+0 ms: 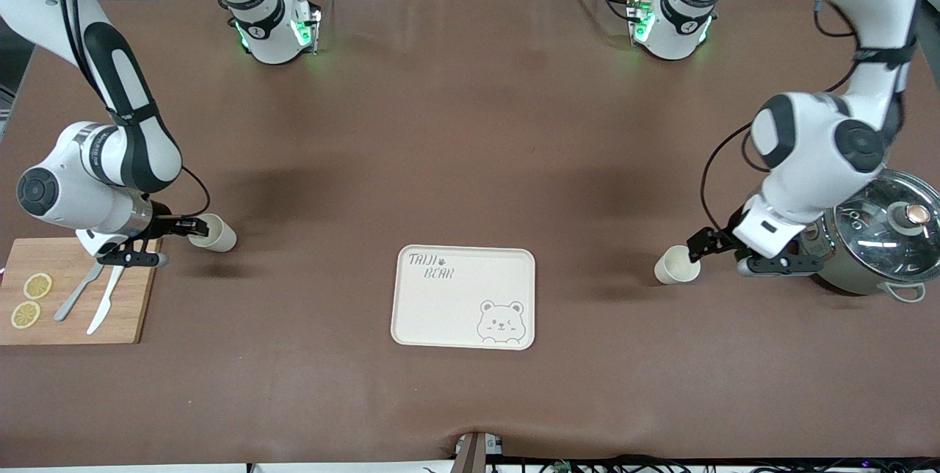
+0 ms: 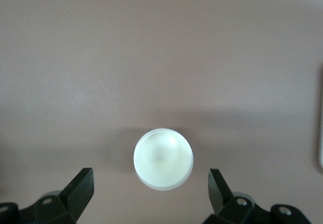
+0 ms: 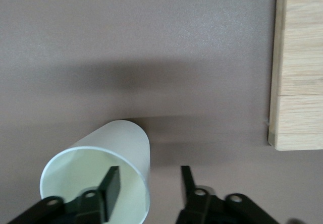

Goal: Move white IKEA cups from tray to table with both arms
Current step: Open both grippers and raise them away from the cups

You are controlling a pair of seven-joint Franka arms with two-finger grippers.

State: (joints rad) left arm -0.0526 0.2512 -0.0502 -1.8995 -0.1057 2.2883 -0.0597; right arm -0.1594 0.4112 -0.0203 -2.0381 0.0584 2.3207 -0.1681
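Two cream-white cups stand on the brown table. One cup [image 1: 214, 233] is at the right arm's end, beside the cutting board. My right gripper [image 1: 192, 227] is open and straddles its wall: in the right wrist view one finger [image 3: 112, 186] is inside the cup [image 3: 101, 153] and the other is outside it. The other cup [image 1: 675, 265] is at the left arm's end, beside the pot. My left gripper [image 1: 694, 249] is open wide. In the left wrist view the cup [image 2: 163, 158] sits just ahead of the fingertips [image 2: 83, 183], untouched.
A cream tray with a bear drawing [image 1: 463, 297] lies mid-table, nearer the front camera. A wooden cutting board [image 1: 73, 289] with lemon slices, and two knives is by the right gripper, also in the right wrist view [image 3: 300, 67]. A glass-lidded pot [image 1: 881, 238] stands under the left arm.
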